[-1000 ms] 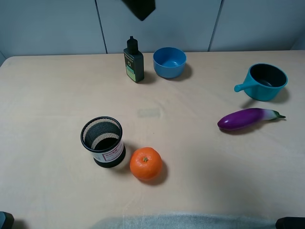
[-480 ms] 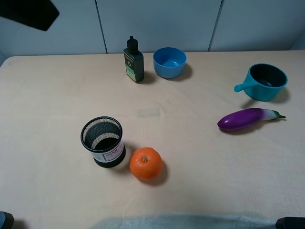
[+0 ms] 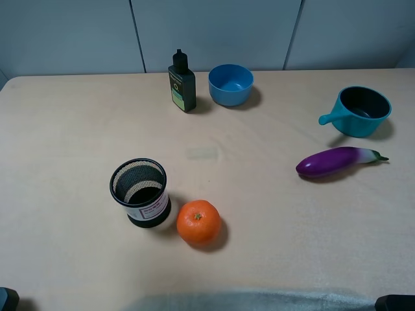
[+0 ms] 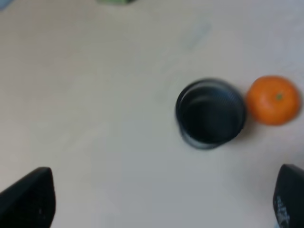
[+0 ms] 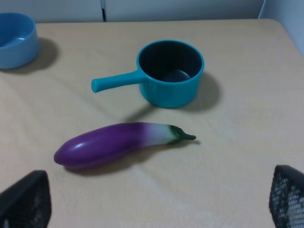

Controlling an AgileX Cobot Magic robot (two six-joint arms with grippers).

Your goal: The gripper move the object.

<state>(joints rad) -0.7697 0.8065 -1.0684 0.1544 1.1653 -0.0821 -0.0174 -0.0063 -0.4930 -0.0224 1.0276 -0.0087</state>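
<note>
The purple eggplant [image 3: 336, 161] lies on the table at the right, green stem pointing right, just in front of the teal pan [image 3: 358, 110]. In the right wrist view the eggplant [image 5: 114, 144] lies ahead of my right gripper [image 5: 154, 202], which is open and empty, with only its two dark fingertips [image 5: 23, 199] showing. My left gripper [image 4: 159, 204] is open and empty above the table, short of the black mesh cup [image 4: 210, 113] and the orange [image 4: 274, 100]; that view is blurred. Neither gripper shows clearly in the high view.
A black mesh cup [image 3: 140, 192] and an orange [image 3: 199, 221] stand at the front left. A dark bottle [image 3: 182, 82] and a blue bowl [image 3: 231, 84] stand at the back. The pan [image 5: 168, 72] sits just beyond the eggplant.
A dark blurred shape at the top of the high view moved from the middle to the left and then out of view. The objects on the table have not moved.
</note>
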